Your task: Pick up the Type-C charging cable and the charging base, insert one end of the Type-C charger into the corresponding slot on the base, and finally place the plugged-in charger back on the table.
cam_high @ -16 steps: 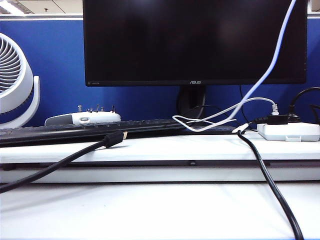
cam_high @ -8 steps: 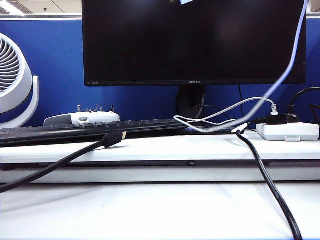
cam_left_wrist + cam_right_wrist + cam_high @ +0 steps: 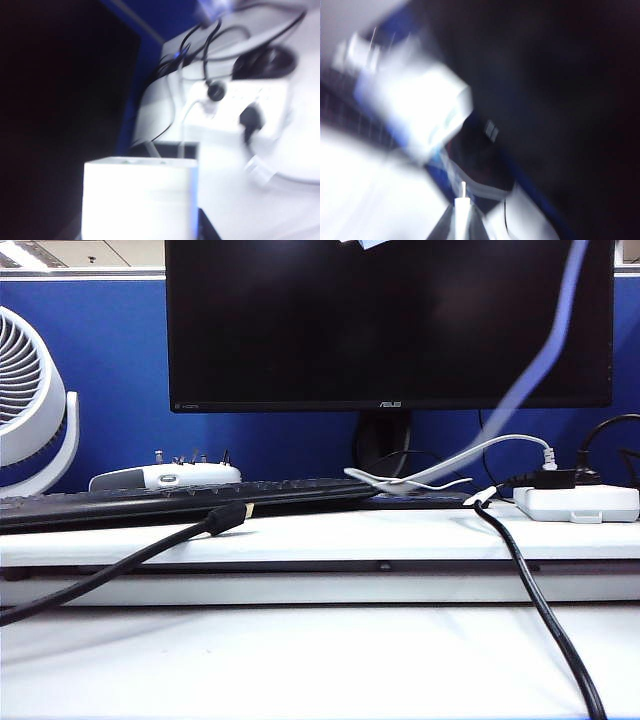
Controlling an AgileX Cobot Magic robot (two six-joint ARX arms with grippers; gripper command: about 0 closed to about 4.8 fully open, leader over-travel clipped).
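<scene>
Monitor (image 3: pixel 390 325), dark, fills the back of the exterior view; both arms work above that view's upper edge. Only a blurred stretch of the charging cable (image 3: pixel 540 350) hangs down from the upper right to a slack loop near the monitor stand, on the raised ledge of the table (image 3: pixel 300 660).

Charging base (image 3: pixel 140 197), a white block, fills the near field of the left wrist view. The left tool itself is hidden behind the block, so its opening cannot be read directly; the block seems carried by it, well above the table.

Power strip (image 3: pixel 240 107), with 2 black plugs in it, lies on the ledge below the block.

Right tool (image 3: pixel 462 210): jaws narrow, pinched on the cable's plug end, whose metal tip (image 3: pixel 463 189) juts out beyond them. The base (image 3: pixel 415 115) appears just beyond that tip, heavily blurred.

Risks, largest first:
1. Misalignment: the port on the block is not resolvable in either wrist view, so the plug may strike the face beside the slot and skid off.
2. Cable drag: the slack loop lies among other leads on the ledge; a snag could twist the plug in the narrow pinch.
3. Block slip: a push from the plug could shift the block in the left tool.

Containers: none in view.
</scene>
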